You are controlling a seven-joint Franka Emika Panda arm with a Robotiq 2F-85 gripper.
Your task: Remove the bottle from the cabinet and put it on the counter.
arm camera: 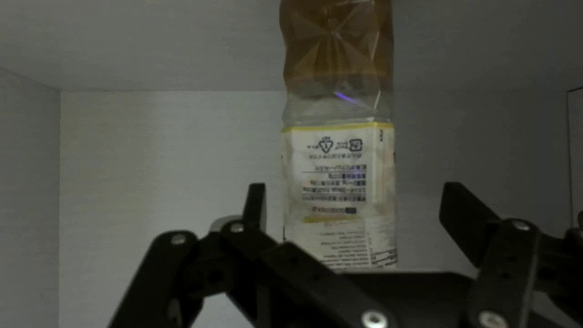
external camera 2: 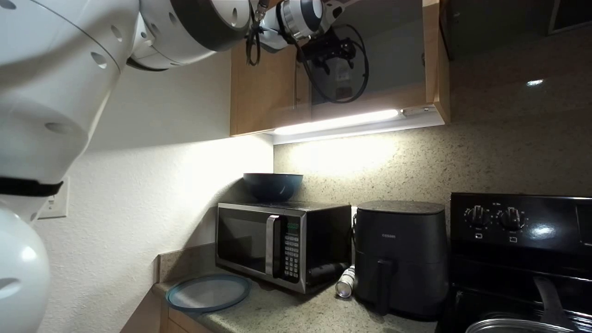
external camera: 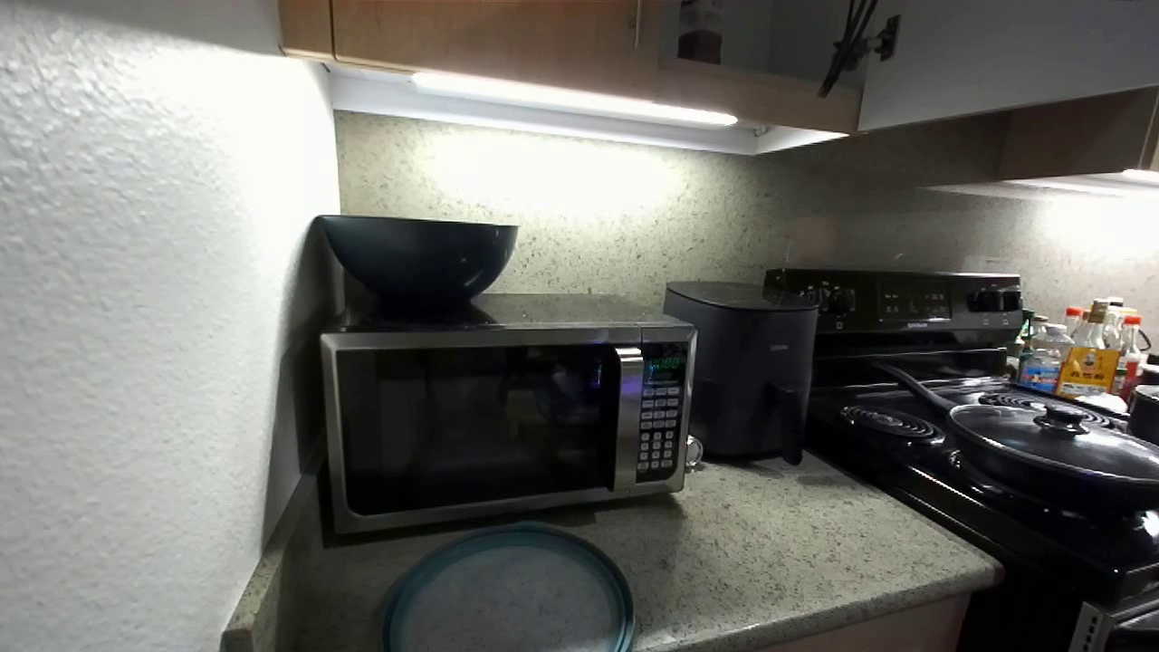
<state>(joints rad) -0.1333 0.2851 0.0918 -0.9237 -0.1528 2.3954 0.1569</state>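
Note:
The bottle (arm camera: 337, 173) stands inside the cabinet (arm camera: 104, 182), with a pale label and amber contents. It looks upside down in the wrist view, and its cap end is hidden behind my gripper. It also shows in both exterior views (external camera: 700, 41) (external camera 2: 343, 79). My gripper (arm camera: 355, 200) is open, with one finger to each side of the bottle and a gap on both sides. In an exterior view the gripper (external camera 2: 339, 68) is at the cabinet's open front. The cabinet (external camera: 489, 36) hangs above the counter (external camera: 770, 543). The gripper is in view in that exterior view.
An open cabinet door (external camera: 1005, 63) stands out at the right. Below are a microwave (external camera: 489, 426) with a dark bowl (external camera: 421, 258) on top, an air fryer (external camera 2: 400, 259), a round teal-rimmed lid (external camera 2: 208, 293) and the stove (external camera: 905, 471). A cable loop (external camera 2: 365, 69) hangs by the gripper.

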